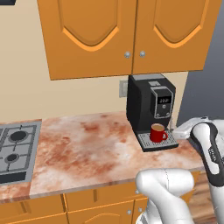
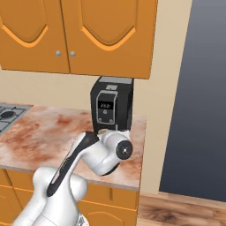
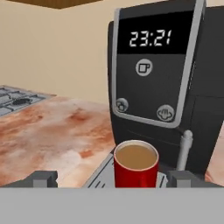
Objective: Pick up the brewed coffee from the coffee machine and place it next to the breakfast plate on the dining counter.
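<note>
My gripper [image 3: 113,178] is spread wide, fingertips [image 3: 43,178] flanking the red mug [image 3: 136,164] (brown coffee inside) on the coffee machine [image 3: 162,83] drip tray [image 1: 157,141].

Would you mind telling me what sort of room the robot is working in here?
A rendered home kitchen, most likely: a gas stove is set into a marbled counter, orange wall cabinets hang above, and a coffee machine holds a red mug.

White arm bent at the elbow, forearm reaching forward and level; hand [image 3: 112,178] held level, its 2 fingertips [image 3: 43,178] spread wide apart.
</note>
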